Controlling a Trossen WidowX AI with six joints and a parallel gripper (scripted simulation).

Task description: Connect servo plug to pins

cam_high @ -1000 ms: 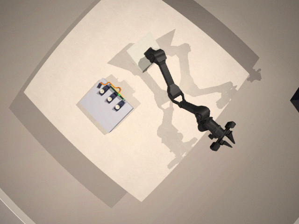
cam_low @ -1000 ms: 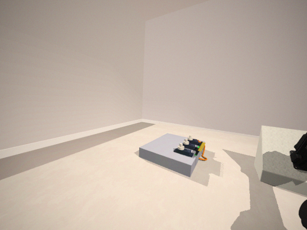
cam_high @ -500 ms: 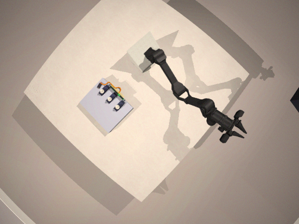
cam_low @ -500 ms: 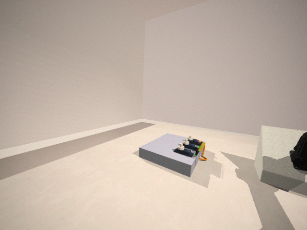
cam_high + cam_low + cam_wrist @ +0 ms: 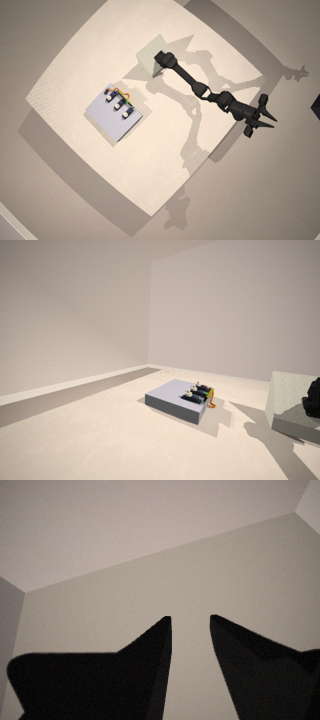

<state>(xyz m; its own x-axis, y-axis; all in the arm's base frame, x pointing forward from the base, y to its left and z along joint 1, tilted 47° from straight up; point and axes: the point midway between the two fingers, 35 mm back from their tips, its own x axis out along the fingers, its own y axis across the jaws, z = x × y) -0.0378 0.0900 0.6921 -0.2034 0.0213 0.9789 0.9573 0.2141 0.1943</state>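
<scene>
The printed holder (image 5: 105, 116) (image 5: 165, 392) is a flat lavender block on the table. Dark servos with white horns stand along one edge, one of them the end servo (image 5: 128, 111) (image 5: 191, 398). An orange lead (image 5: 127, 94) (image 5: 212, 406) loops out past that edge, beside green and yellow parts. A small dark piece (image 5: 106, 91) lies at the lead's far end; I cannot tell if it is the plug. Pins, band and dot are too small to make out. My gripper (image 5: 275, 124) (image 5: 190, 622) is partly open and empty, far from the holder, beyond the table's edge.
A pale greenish block (image 5: 151, 55) (image 5: 286, 397) stands at the arm's base, near the holder. The arm (image 5: 184, 74) stretches from it across the table (image 5: 144, 165). A dark object (image 5: 316, 107) is at the right edge of the top view. The wrist view shows only walls and fingers.
</scene>
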